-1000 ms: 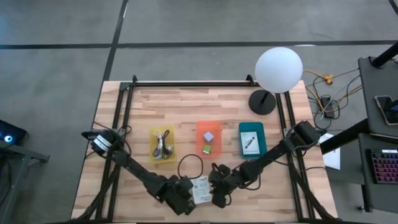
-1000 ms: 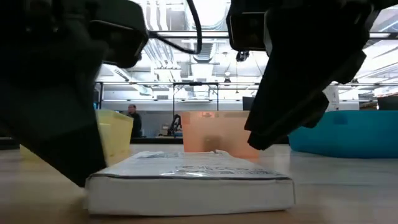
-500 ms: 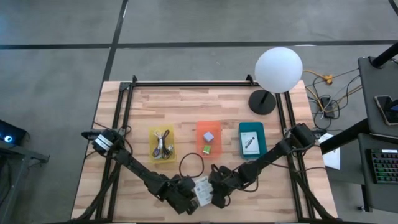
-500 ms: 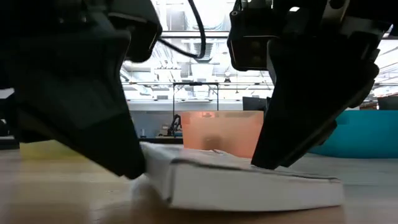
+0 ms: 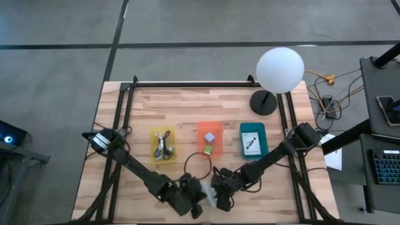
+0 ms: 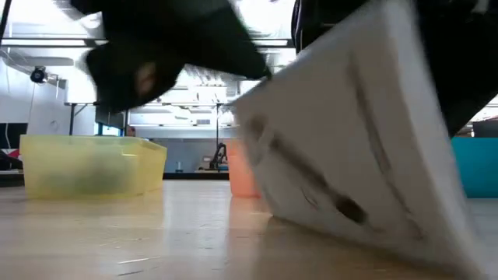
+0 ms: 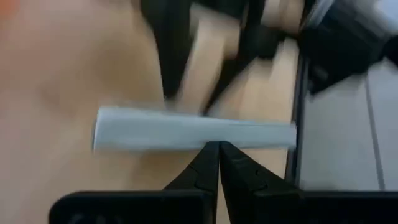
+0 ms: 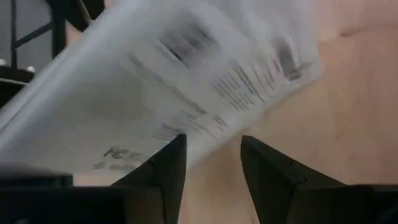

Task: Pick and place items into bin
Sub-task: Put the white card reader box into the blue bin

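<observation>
A flat white printed packet (image 6: 358, 132) stands tilted on one long edge near the table's near edge, between my two grippers. My left gripper (image 7: 219, 144) is shut, its tips at the packet's (image 7: 193, 127) long thin side. My right gripper (image 8: 211, 146) is open just to the packet's right, facing its printed face (image 8: 186, 81). In the high view the left gripper (image 5: 197, 200) and the right gripper (image 5: 217, 194) nearly meet. A dark looped cable (image 5: 195, 165) on my left gripper hangs in the air behind them. A second packet (image 5: 250, 145) lies in the teal bin. My left gripper pushes with its shut fingertips (image 7: 211, 155) against the packet's long thin side (image 7: 214, 135), near its middle, coming from the table's left. The packet is tipped up steeply, with its lower edge (image 6: 459, 260) on the table. My right gripper: I cannot tell whether its open fingers touch the printed face.
Three small bins stand in a row mid-table: a yellow one (image 5: 162, 144) with cables, an orange one (image 5: 210, 139) with a lavender and a green cube, a teal one (image 5: 253, 128). A white globe lamp (image 5: 279, 70) stands at the far right. Bare wood lies beyond the bins.
The packet lay flat on the table a second ago. Its left edge rose first, and now it stands steeply tipped on its right edge. My left gripper has moved right, toward the right gripper, pushing the packet up.
</observation>
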